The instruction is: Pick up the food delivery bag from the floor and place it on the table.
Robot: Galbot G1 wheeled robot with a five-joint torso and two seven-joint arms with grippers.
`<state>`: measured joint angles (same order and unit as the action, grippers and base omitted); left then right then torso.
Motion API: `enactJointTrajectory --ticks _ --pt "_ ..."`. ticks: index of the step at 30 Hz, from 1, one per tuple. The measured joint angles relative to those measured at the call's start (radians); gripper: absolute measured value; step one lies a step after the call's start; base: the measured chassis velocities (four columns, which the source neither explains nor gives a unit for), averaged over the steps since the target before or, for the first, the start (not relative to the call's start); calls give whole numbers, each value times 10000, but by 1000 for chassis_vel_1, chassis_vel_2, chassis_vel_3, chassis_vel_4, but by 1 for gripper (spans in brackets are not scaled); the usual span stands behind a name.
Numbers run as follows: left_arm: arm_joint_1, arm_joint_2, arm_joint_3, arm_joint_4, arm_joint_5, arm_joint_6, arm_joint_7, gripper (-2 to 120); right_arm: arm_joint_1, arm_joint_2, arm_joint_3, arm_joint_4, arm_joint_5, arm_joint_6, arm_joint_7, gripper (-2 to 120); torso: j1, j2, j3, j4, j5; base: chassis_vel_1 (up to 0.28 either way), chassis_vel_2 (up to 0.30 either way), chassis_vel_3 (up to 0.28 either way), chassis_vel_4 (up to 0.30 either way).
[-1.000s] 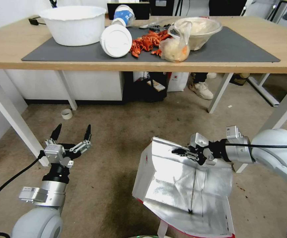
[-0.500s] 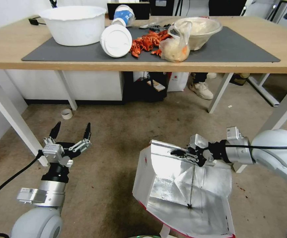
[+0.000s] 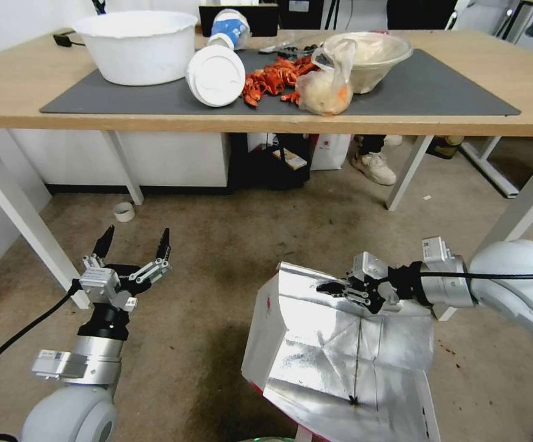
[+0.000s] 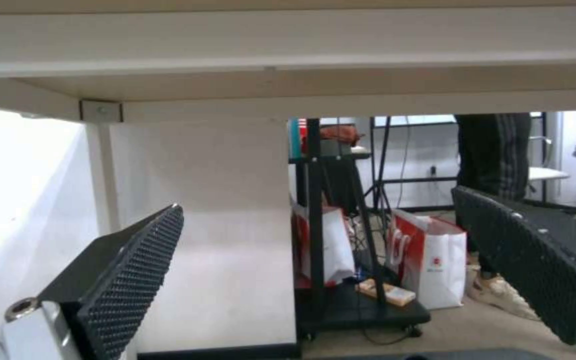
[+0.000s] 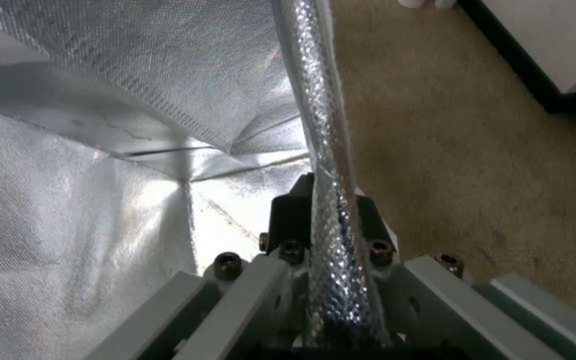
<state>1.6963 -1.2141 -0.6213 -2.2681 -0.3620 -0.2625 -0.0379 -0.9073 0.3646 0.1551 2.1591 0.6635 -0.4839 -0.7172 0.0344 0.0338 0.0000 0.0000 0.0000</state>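
right tool (image 3: 333, 286) clamped onto the foil-lined rim of the food delivery bag (image 3: 333, 356), bag sitting open on the floor (image 3: 217, 258) in front of the table (image 3: 8, 92), left tool (image 3: 134, 240) hanging low nearby, fingers spread wide, gripping nothing

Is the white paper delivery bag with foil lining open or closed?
Open: the food delivery bag gapes, foil lining exposed, right gripper pinching its rim.

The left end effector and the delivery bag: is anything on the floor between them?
No. In the head view, bare brown floor separates the open left end effector from the food delivery bag, whose rim the right end effector pinches.
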Motion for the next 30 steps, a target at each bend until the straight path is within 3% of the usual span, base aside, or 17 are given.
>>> enactJointTrajectory --ticks 30 --pt "74 15 31 -48 -192 -81 64 100 -331 2 231 30 -40 293 2 0 71 906 839 0 0 0 0 0 0"
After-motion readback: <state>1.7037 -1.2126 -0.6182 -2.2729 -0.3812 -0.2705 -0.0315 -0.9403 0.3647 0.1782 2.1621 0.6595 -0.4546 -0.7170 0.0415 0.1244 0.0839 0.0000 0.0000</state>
